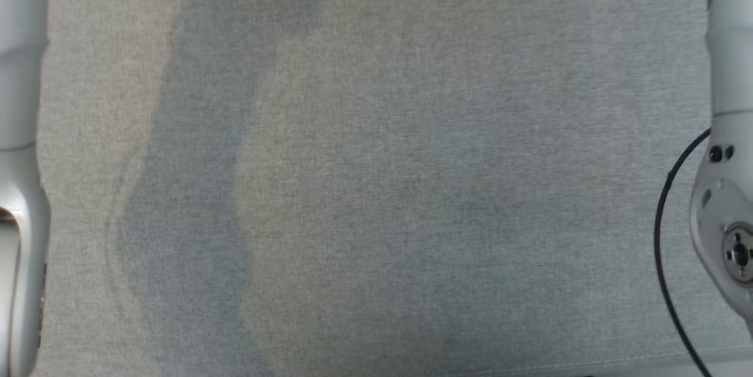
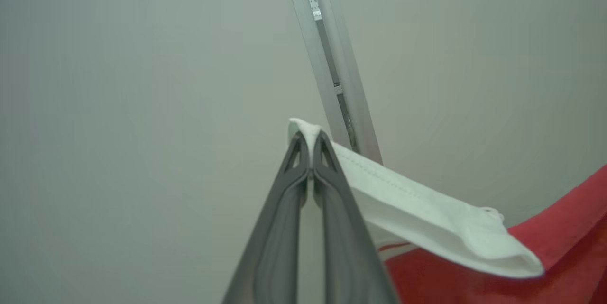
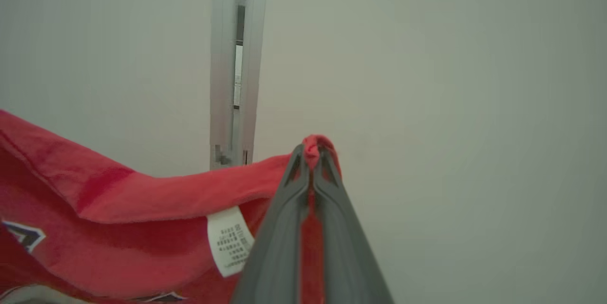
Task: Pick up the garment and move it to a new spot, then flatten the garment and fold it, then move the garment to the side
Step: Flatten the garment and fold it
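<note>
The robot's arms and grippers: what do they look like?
The left arm and right arm are pale grey rounded shells. A black cable loops beside the right one, which has a round metal fitting. The left gripper and right gripper each have two long dark grey fingers tapering to tips with triangular cut-outs.

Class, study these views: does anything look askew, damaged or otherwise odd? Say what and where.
Nothing damaged or spilled. The red garment sags, creased, between the shut left tool, pinching its white trim, and the shut right tool; its care label dangles in the open.
</note>
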